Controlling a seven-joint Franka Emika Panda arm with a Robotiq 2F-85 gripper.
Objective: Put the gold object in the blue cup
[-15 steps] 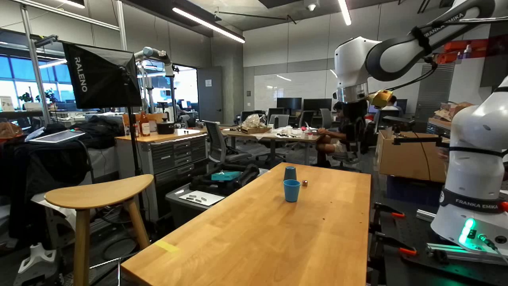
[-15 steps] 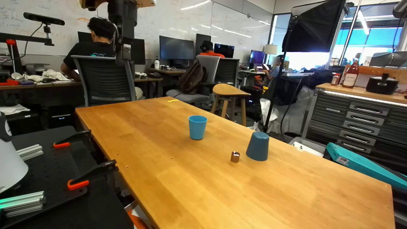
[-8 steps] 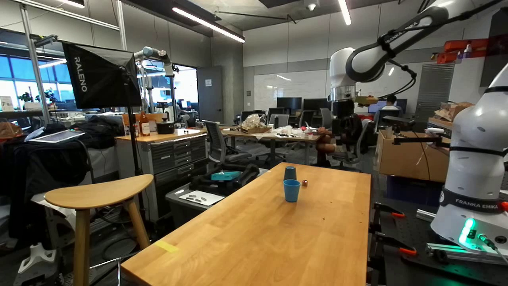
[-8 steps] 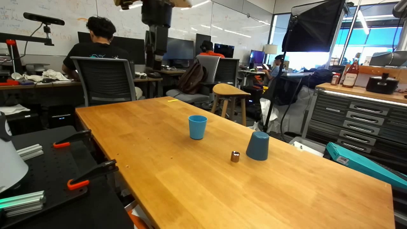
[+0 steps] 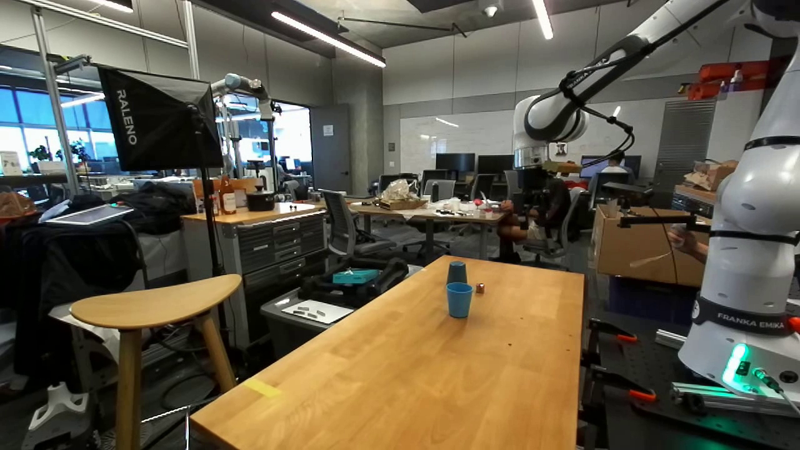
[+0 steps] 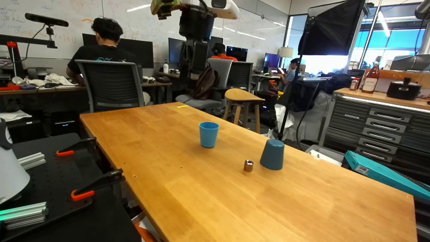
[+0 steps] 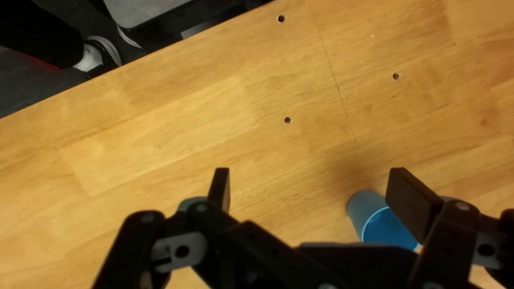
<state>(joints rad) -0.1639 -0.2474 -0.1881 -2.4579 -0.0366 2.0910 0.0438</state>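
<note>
Gold, or nearer copper to my eye, is the colour to seek: the gold object (image 6: 248, 165) stands on the wooden table (image 6: 215, 188), right of and below the centre of the frame in an exterior view. The step in hand, as I judge it, is the approach before the grasp. The claw (image 7: 315, 182) is spread wide with nothing between its fingers (image 7: 409, 200), and hangs well above the table in both exterior views. The wrist view does not show the gold object; first bring it into that frame, then centre it between the fingers while at height. Note the upright blue cup (image 6: 208, 135), which in the wrist view stands at lower right, partly hidden by a finger; do not descend there. Note also the inverted darker cup (image 6: 272, 154), just right of the object in that exterior view and apart from it. Rotate the claw so that neither finger must enter that narrow gap, lower vertically, and close at mid-height. Appearance: a short, upright, roughly cylindrical piece, much smaller than either cup, shiny, with bright highlights near the top and brown below. It is too small to tell whether the top is hollow. The polished face will probably slip in a shallow grip; seek full contact.
</note>
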